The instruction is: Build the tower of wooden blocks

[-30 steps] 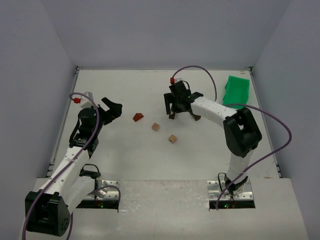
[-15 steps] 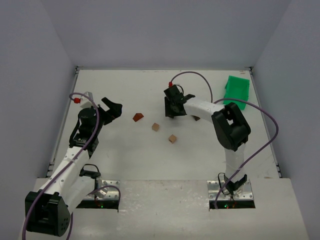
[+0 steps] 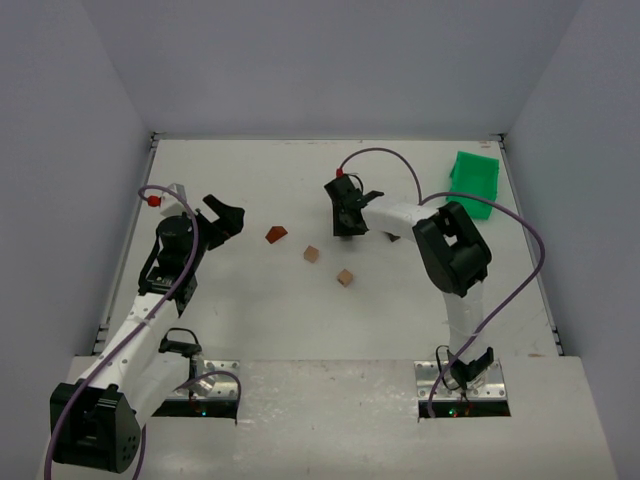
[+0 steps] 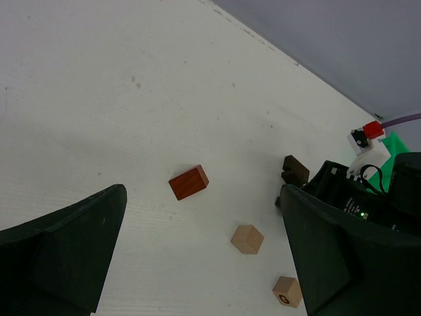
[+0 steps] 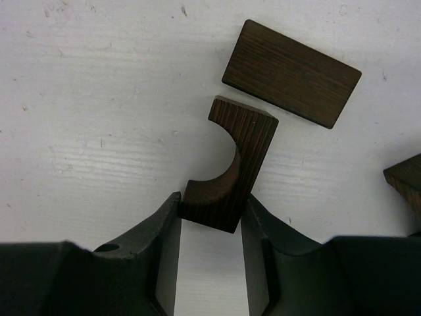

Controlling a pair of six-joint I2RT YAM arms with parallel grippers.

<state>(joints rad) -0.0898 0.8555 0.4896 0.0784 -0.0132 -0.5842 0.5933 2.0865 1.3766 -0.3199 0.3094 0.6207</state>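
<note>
Block, dark brown, arch-cut, striped grain, pinched in right hand; left hand spread wide.

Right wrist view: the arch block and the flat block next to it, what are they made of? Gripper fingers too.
Arch block: dark-stained wood, matte, with straight grain lines running along its face.
Flat block: looks like the same dark wood, with fine parallel grain and no gloss.
Gripper fingers: dark, smooth and matte, likely plastic. Whether moulded or printed cannot be told.
</note>
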